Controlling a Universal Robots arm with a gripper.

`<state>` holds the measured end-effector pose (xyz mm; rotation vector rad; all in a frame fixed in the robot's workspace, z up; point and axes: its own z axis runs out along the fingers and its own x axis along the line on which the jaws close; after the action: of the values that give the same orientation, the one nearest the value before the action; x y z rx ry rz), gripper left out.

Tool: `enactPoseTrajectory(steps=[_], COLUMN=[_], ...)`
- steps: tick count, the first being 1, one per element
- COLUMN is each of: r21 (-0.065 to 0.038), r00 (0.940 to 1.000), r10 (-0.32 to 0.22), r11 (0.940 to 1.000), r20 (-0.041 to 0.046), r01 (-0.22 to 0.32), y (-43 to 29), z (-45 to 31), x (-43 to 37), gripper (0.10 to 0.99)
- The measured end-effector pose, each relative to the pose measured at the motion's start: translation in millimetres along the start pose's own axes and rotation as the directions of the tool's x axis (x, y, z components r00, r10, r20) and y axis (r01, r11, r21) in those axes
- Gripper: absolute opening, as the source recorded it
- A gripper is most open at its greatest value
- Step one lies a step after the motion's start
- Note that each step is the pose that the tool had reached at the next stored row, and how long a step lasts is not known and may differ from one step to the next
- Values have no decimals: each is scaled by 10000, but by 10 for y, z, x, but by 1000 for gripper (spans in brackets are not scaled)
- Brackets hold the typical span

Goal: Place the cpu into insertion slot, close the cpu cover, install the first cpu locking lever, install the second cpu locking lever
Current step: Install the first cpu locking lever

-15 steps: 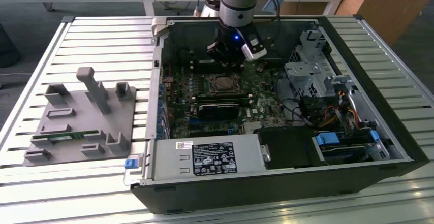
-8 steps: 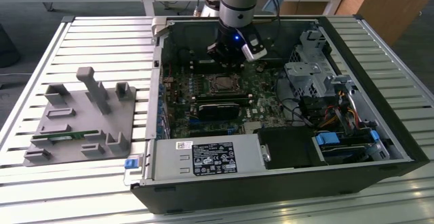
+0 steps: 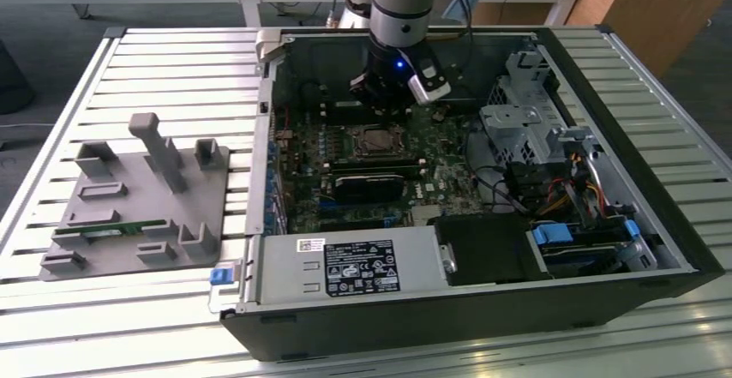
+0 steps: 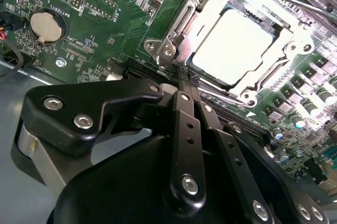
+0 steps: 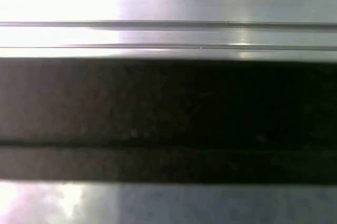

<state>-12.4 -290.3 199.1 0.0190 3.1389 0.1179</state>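
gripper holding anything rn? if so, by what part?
Nothing visibly held. The fingers are closed together, tips at the corner of the cpu cover, which lies over the cpu.

Arm [image 3: 400, 1] reaching straight down; claw [image 4: 181, 74] low, fingers pressed together.

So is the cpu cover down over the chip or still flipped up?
Down. In the second wrist view the cpu cover lies flat around the cpu, whose silver top shows through its cut-out.
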Motion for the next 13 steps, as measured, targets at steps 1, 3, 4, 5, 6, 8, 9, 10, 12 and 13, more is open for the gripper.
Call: enactPoseTrajectory(steps=[1, 3, 4, 5, 6, 8, 9, 10, 12, 13], r21=[0, -1, -1, -2, 0, 71, 112, 155, 245, 295], r00=[10000, 10000, 10000, 10000, 10000, 10000, 10000, 10000, 10000, 10000], r10=[0, 1, 0, 1, 1, 2, 1, 0, 1, 0], r11=[10000, 10000, 10000, 10000, 10000, 10000, 9999, 9999, 9997, 9996], r20=[0, -1, -1, 0, 1, 1, 2, 2, 0, 0], r01=[0, -1, 0, -1, -1, -2, -1, 0, -1, 0], y=[0, 2, 3, 3, 3, 3, 3, 3, 5, 5], z=[-5, -22, -30, -32, -31, -26, -21, -16, -6, -3], x=[0, 0, 0, 0, 0, 1, 0, 0, 1, 1], gripper=[106, 106, 106, 106, 106, 106, 106, 106, 106, 106])
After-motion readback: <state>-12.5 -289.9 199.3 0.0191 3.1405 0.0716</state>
